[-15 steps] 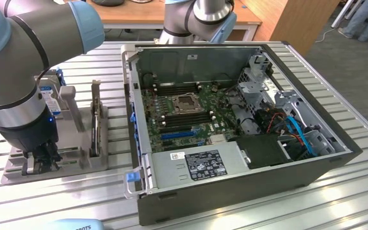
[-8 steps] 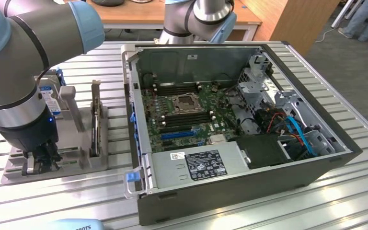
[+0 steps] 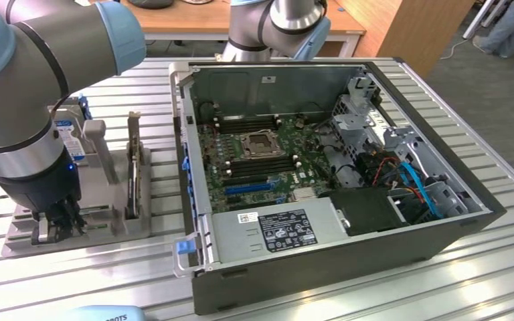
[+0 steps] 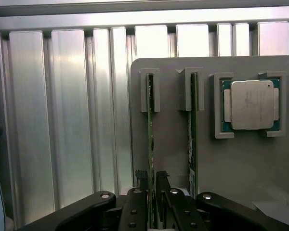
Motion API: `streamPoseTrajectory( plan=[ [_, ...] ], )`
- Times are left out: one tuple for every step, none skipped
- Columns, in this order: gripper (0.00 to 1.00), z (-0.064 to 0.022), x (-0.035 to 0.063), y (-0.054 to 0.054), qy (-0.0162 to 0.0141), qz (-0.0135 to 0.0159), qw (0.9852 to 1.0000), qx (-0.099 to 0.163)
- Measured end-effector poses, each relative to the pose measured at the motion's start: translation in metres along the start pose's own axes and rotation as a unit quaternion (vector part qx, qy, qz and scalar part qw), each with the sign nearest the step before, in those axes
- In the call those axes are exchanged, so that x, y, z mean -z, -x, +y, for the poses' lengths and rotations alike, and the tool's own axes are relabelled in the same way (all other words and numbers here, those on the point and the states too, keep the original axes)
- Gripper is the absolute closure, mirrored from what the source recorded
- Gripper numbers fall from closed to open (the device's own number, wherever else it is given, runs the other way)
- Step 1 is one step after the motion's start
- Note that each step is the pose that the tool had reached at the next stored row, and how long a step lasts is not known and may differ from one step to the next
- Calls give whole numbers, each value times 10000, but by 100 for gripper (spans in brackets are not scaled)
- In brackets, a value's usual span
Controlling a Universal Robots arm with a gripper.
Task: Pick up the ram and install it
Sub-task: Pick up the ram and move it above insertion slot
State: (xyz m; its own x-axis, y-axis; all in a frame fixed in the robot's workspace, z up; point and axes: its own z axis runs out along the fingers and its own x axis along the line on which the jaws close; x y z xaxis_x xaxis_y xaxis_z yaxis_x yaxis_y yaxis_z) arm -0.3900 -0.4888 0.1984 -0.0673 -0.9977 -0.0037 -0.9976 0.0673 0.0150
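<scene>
The ram (image 4: 150, 139) is a thin green board standing on edge in a slot of the grey holder (image 4: 173, 144). My gripper (image 4: 151, 192) is down over its near end, one black finger on each side of the board. The jaws are narrow but a sliver of gap still shows, so they are open. A second thin green board (image 4: 192, 139) with a white label stands in the neighbouring slot. In the exterior view my gripper (image 3: 58, 227) is low over the front of the holder (image 3: 105, 234), at the exterior view's left of the computer case (image 3: 328, 267).
A square silver processor chip (image 4: 252, 105) lies in a pocket of the holder beside the boards. A dark expansion card (image 3: 134, 167) stands upright in the holder. The case lies open with its motherboard (image 3: 257, 160) exposed. Ribbed aluminium table (image 4: 62, 120) surrounds the holder.
</scene>
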Motion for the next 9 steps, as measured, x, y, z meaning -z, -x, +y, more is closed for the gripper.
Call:
streamPoseTrajectory(
  plan=[
    [78, 0, 0, 0, 0, 0, 10000, 0],
    [78, 0, 0, 0, 0, 0, 10000, 0],
    [78, 0, 0, 0, 0, 0, 10000, 0],
    [78, 0, 1, 0, 0, 0, 10000, 0],
    [78, 0, 6, 0, 0, 0, 10000, 0],
    [78, 0, 15, 0, 0, 0, 10000, 0],
    [78, 0, 23, 0, 0, 0, 10000, 0],
    [78, 0, 31, 0, 0, 0, 10000, 0],
    [78, 0, 36, 1, -1, 0, 10000, 0]
  ],
)
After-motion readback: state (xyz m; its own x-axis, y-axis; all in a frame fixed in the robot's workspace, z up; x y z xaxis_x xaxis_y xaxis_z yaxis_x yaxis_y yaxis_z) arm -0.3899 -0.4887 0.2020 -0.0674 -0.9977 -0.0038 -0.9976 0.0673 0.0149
